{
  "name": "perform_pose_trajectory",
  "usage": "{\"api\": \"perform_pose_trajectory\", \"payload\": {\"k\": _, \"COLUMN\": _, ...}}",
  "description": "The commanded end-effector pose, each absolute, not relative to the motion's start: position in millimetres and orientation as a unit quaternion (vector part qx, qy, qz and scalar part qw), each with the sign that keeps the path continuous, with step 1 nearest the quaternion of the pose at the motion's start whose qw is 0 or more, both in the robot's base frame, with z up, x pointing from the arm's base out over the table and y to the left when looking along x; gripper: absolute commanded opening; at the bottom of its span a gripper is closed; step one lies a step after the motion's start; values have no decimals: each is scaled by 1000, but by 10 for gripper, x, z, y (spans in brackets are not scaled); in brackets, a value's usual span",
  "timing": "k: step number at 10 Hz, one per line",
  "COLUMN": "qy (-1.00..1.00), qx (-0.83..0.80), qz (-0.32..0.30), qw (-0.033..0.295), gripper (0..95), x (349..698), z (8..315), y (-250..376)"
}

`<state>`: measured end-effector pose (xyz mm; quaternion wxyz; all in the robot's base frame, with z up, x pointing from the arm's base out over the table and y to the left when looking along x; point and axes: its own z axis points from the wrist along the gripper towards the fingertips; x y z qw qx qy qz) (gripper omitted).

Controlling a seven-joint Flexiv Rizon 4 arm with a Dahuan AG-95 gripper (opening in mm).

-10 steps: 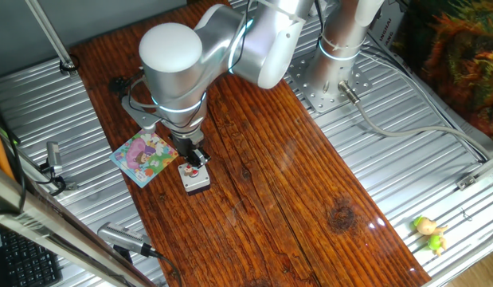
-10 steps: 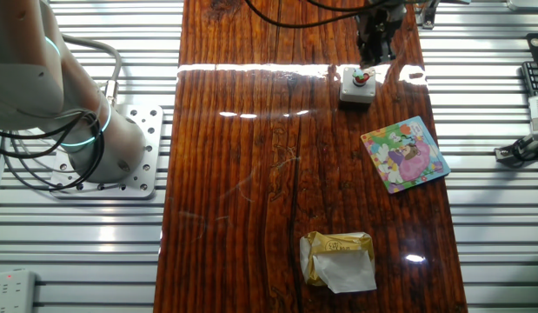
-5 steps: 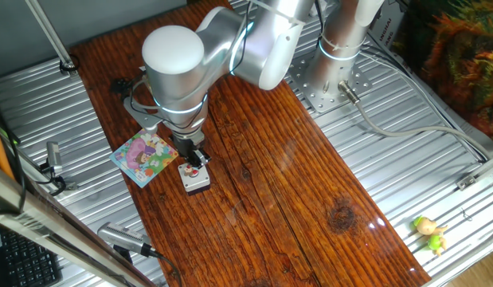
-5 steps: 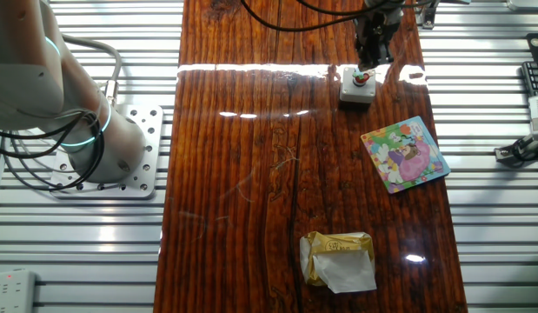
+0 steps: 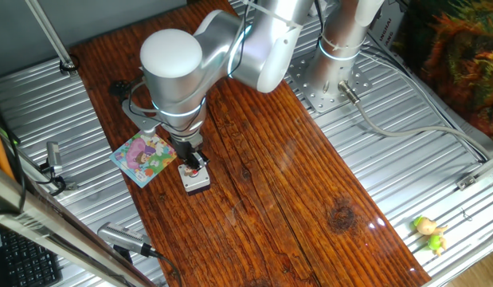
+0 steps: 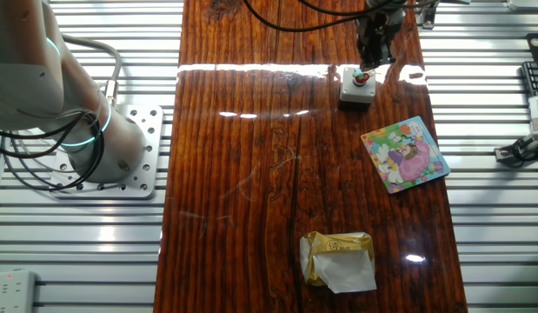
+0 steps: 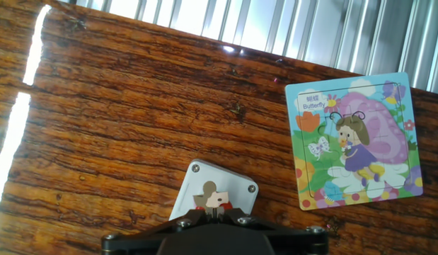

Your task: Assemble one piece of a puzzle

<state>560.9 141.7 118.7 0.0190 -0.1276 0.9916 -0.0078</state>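
Observation:
The puzzle [image 5: 144,156] [image 6: 404,154] [image 7: 353,139] is a small pastel cartoon board with a light-blue edge, lying flat on the wooden table. Beside it stands a small grey box [image 5: 200,184] [image 6: 355,94] [image 7: 233,184] with a red button. My gripper [image 5: 196,159] [image 6: 366,68] [image 7: 214,207] hangs right over that box, its fingers pressed close together. Below them shows the piece [image 7: 210,193] [image 5: 193,169] [image 6: 361,79], a tiny whitish scrap with red and brown marks, just above the box top. The puzzle lies a short way to the side of the gripper.
A crumpled yellow and white wrapper [image 6: 338,259] lies on the wood far from the box. The arm's base plate [image 6: 121,156] sits on the ribbed metal beside the table. A small yellow-green toy [image 5: 429,231] and metal clamps [image 5: 123,237] lie on the metal surround.
The arm's wrist has shifted very slightly. The gripper stays over the grey box with nothing between its fingers, and the puzzle has not moved.

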Motion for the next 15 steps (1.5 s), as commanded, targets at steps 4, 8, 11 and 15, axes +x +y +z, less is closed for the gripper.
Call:
{"api": "perform_pose_trajectory", "payload": {"k": 4, "qy": 991, "qx": -131, "qz": -7, "qw": 21, "gripper": 190, "x": 5612, "z": 1191, "y": 1418}}
{"api": "perform_pose_trajectory", "payload": {"k": 8, "qy": 990, "qx": -137, "qz": -9, "qw": 23, "gripper": 380, "x": 5613, "z": 1192, "y": 1419}}
{"api": "perform_pose_trajectory", "payload": {"k": 11, "qy": 990, "qx": -138, "qz": -9, "qw": 22, "gripper": 380, "x": 5618, "z": 1198, "y": 1424}}
{"api": "perform_pose_trajectory", "payload": {"k": 15, "qy": 990, "qx": -141, "qz": -9, "qw": 25, "gripper": 380, "x": 5632, "z": 1168, "y": 1430}}
